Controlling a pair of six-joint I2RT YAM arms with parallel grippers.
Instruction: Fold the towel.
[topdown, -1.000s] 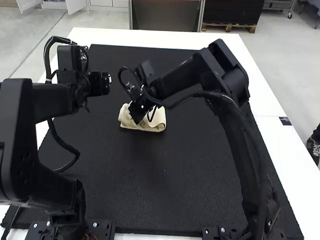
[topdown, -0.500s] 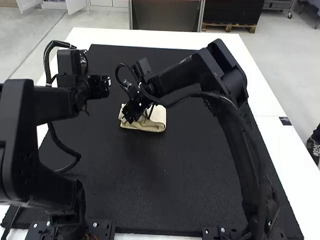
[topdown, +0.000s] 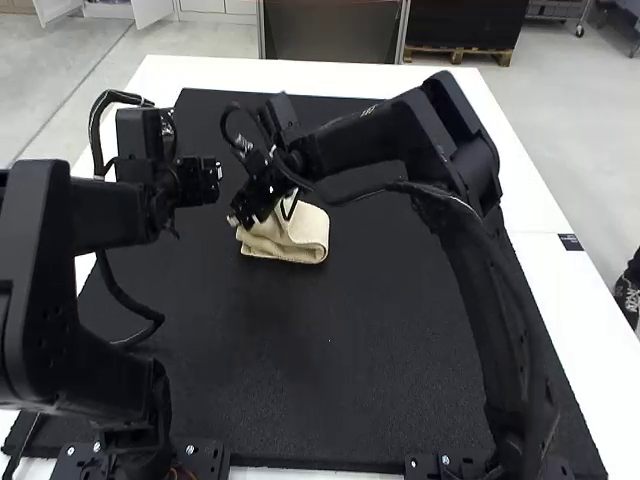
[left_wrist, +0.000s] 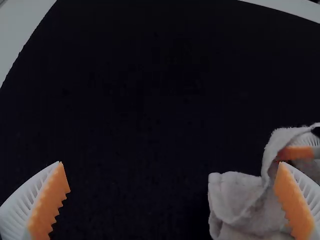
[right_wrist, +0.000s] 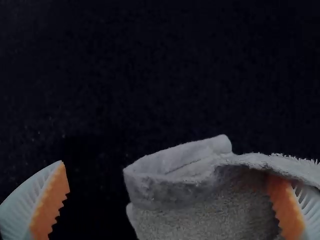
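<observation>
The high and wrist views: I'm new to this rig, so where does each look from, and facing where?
High view: above and behind the left arm and right arm, facing forward and down.
Left wrist view: on that wrist, facing the mat; open left end effector, one right-arm finger.
Right wrist view: on that wrist, facing the towel; open right end effector.
Shared: both wrist views show the towel.

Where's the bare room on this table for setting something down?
The black mat, nearer than the towel, between the arm bases; also the white table strip beyond the mat. It's crowded around the towel, with the right gripper there, and at left under the left arm.
</observation>
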